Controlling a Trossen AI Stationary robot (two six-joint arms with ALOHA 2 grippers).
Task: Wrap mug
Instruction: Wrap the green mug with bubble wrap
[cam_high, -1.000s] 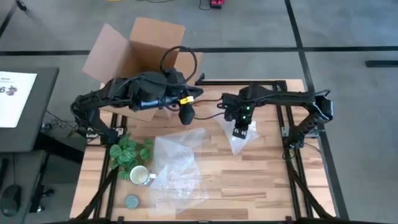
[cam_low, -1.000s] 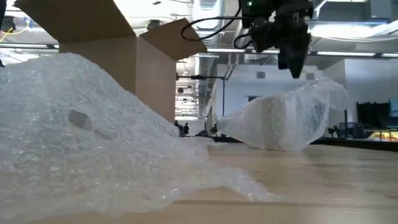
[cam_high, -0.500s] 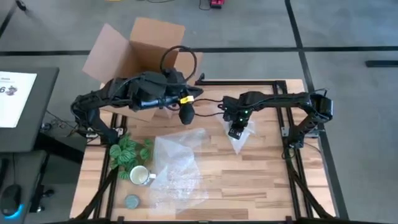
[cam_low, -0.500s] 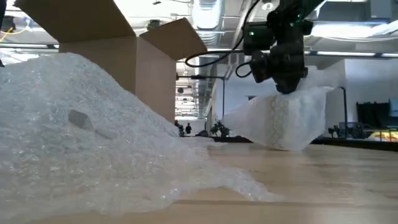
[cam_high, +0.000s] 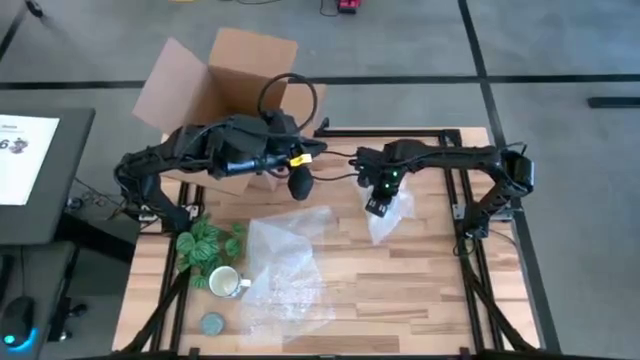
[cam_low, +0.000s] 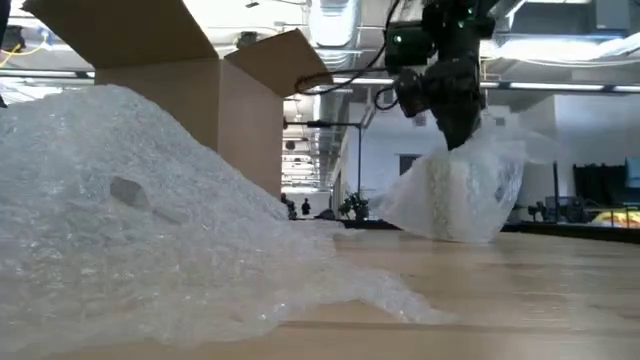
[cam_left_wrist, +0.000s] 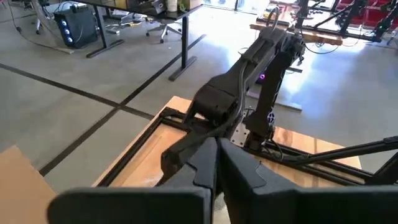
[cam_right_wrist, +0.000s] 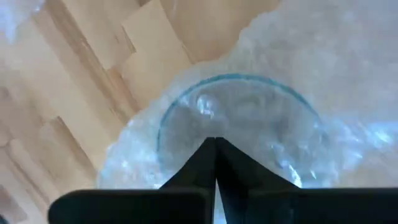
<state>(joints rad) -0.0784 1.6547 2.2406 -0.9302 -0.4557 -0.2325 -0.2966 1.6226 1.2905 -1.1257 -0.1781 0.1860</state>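
The white-cream mug (cam_high: 225, 283) stands on the table near the left front, beside a green patterned bundle (cam_high: 205, 245); no gripper is near it. A loose bubble-wrap sheet (cam_high: 285, 265) lies crumpled mid-table and fills the left of the low view (cam_low: 120, 220). My right gripper (cam_high: 376, 207) is shut at the top of a small bubble-wrap bundle (cam_high: 392, 225) right of centre. Through the wrap shows a round thing with a blue rim (cam_right_wrist: 236, 81). My left gripper (cam_high: 299, 187) hangs shut above the table's far middle, holding nothing. My right gripper meets the bundle's top (cam_low: 468, 150) from above, slanting down. The wrap rises to a peak at the shut fingertips (cam_right_wrist: 215, 146), as if pinched there, though the fingers hide the wrap between them. The bundle's underside rests on the table (cam_low: 450, 235).
An open cardboard box (cam_high: 230, 90) stands at the far left edge, behind my left arm. A flat grey-blue disc (cam_high: 212, 323) lies near the front left corner. Bare wood shows at the near right (cam_high: 420, 300).
My right gripper has come down onto the bundle's top and shifted a little toward the far left, tipping as it went. The bundle, which lay wide and low, now stands narrower and taller under the fingers.
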